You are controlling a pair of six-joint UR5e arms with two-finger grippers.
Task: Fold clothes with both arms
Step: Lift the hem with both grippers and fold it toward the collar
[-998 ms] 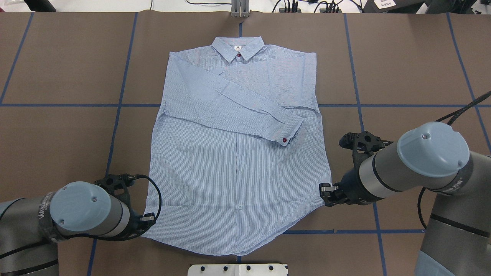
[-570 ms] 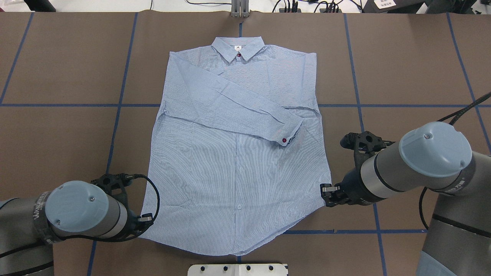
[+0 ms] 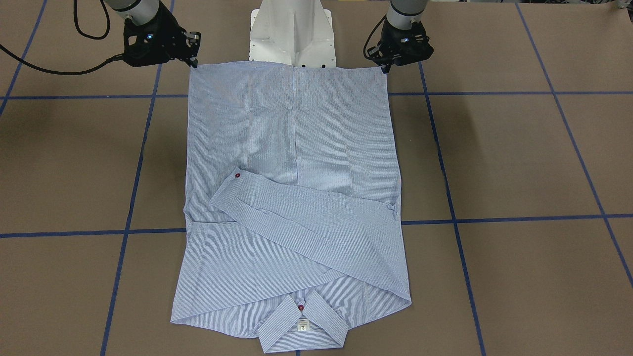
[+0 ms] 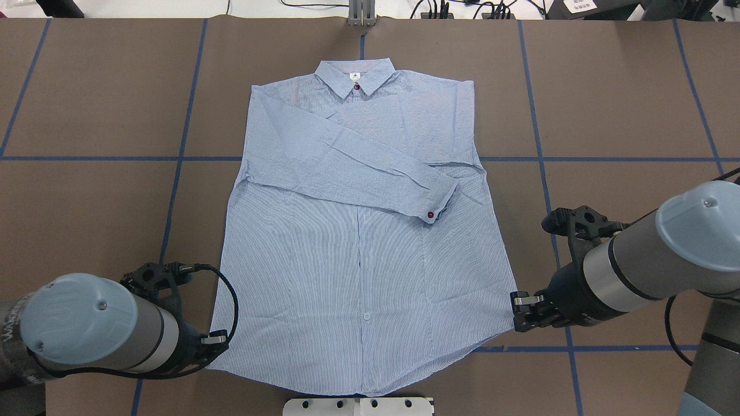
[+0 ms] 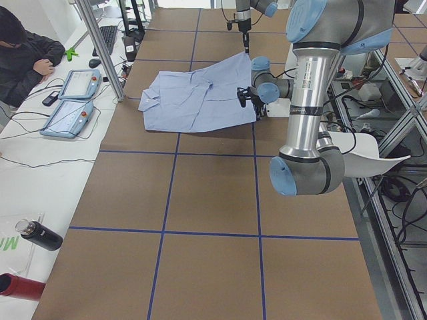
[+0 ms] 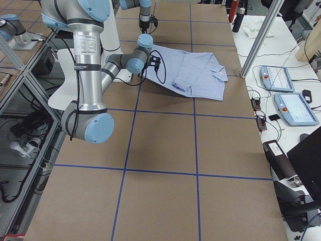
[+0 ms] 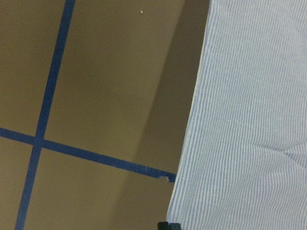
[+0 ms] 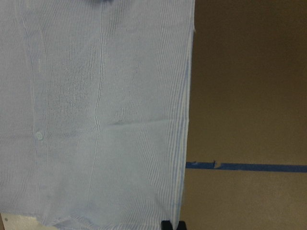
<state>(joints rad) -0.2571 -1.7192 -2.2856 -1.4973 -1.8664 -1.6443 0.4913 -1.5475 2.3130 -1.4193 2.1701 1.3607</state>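
The shirt [image 4: 358, 271] lies spread on the counter [image 4: 87, 104], a sleeve [image 4: 358, 167] across its chest. Left gripper [image 4: 215, 341] and right gripper [image 4: 516, 310] hold fingers clenched on its hem corners.

Lifts the hem with left arm [image 4: 87, 323] and right arm [image 4: 636, 271]. Keeps left gripper [image 4: 215, 341] on one shirt [image 4: 358, 260] hem corner, right gripper [image 4: 519, 309] on the other.
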